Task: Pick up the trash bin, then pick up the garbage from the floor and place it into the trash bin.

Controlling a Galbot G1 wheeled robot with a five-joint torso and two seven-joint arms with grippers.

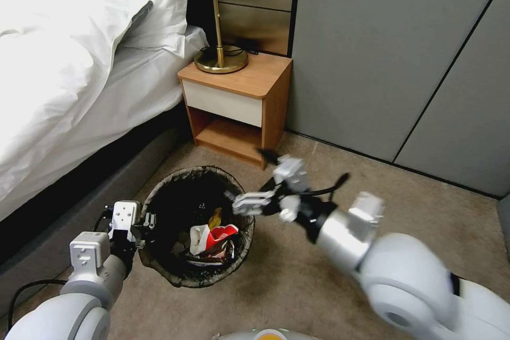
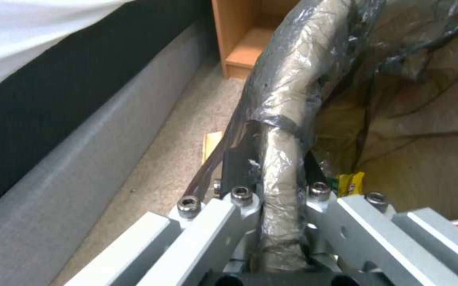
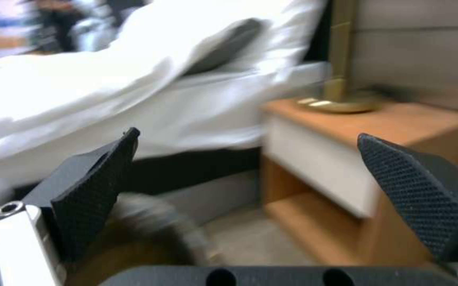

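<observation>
Trash bin (image 1: 159, 271) with dark bag folded over its rim, held up off the beige carpet (image 1: 297, 276) beside the bed (image 1: 64, 90) and in front of the wooden nightstand (image 1: 239, 106). Left gripper (image 2: 279, 186) clamped on the bin's bagged rim at the side nearest the bed. Inside the bin — garbage (image 1: 212, 241): red-and-white carton, yellow wrapper, dark wrappers. Right gripper (image 1: 265, 194) just above the bin's far rim, pads (image 3: 96, 190) spread wide, holding nothing. Brass lamp (image 1: 220, 58) on the nightstand.
</observation>
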